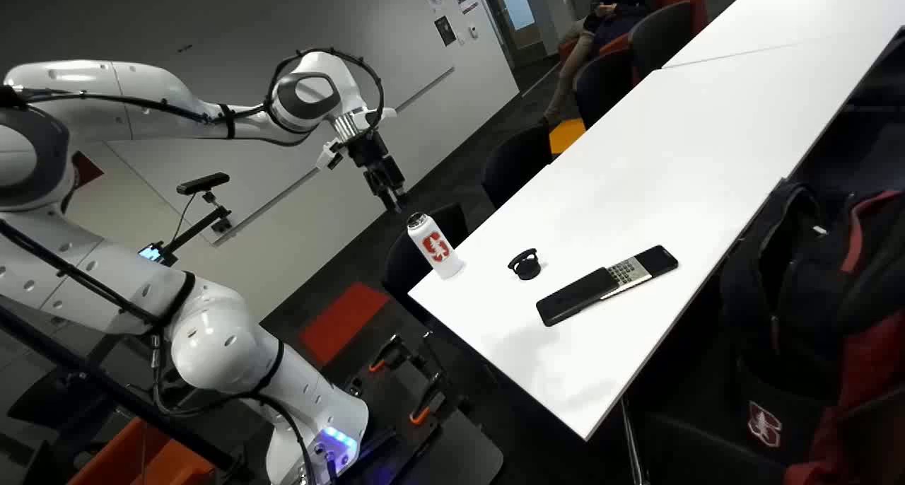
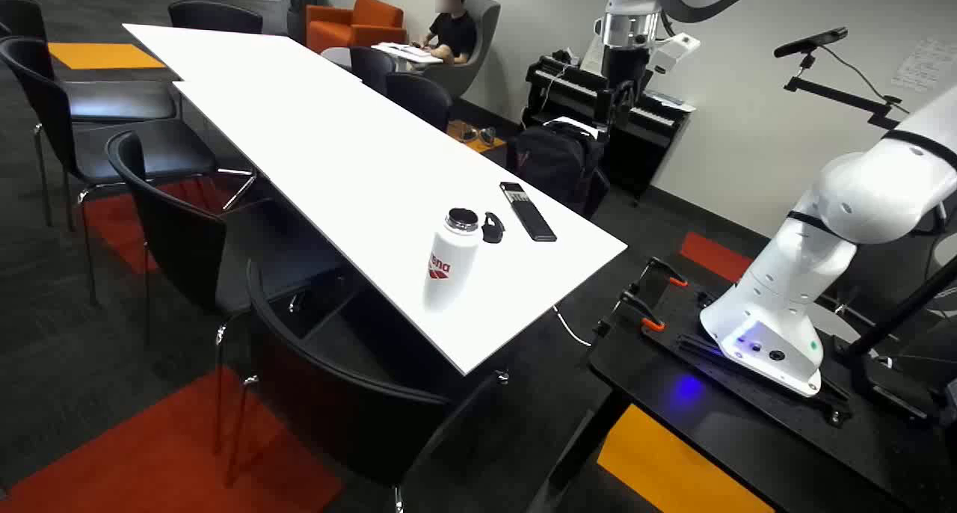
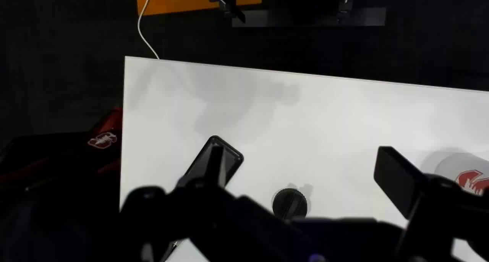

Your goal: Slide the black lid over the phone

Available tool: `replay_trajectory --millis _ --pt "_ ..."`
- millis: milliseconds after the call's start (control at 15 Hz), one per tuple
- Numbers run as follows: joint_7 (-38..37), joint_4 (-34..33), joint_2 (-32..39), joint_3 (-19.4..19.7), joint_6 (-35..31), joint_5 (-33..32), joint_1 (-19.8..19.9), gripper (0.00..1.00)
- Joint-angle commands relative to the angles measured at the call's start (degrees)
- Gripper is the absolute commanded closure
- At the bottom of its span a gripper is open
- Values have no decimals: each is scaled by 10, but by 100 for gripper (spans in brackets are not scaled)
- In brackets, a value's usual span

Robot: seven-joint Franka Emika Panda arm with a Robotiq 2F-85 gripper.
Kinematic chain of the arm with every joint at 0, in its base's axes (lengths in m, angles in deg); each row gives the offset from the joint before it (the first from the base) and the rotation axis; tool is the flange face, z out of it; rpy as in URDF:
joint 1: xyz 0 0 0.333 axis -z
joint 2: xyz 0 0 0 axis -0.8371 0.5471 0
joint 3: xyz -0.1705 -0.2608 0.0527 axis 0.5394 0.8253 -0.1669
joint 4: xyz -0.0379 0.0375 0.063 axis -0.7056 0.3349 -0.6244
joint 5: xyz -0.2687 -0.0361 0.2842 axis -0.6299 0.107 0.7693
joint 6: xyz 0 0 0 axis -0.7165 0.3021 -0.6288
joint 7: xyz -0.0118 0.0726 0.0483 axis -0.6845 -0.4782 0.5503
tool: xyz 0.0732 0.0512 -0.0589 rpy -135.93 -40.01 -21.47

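Observation:
The black lid, a small round cap with a raised loop, sits on the white table in both exterior views (image 1: 527, 267) (image 2: 493, 229) and the wrist view (image 3: 289, 202). The phone, a long flat slab, lies beside it (image 1: 576, 297) (image 2: 529, 217). A grey keypad strip shows between its black ends; the longer glossy black part looks like a cover over the keypad. In the wrist view the phone (image 3: 199, 166) is partly hidden by a finger. My gripper (image 1: 396, 203) (image 2: 605, 124) is open and empty, high above the table; its fingers are spread wide (image 3: 300, 166).
A white bottle with a red logo (image 1: 436, 248) (image 2: 452, 262) stands upright near the table corner, by the lid; it shows at the wrist view's right (image 3: 471, 178). Black chairs (image 2: 183, 236) line the table (image 1: 707, 153). A backpack (image 1: 813, 315) stands by its far side.

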Motion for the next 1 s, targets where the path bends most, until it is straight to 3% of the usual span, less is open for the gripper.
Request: replay_trajectory --millis 0,933 --pt "-3 -1 1 13 1 -3 -14 0" --pt "-9 -4 5 14 -3 -4 -12 0"
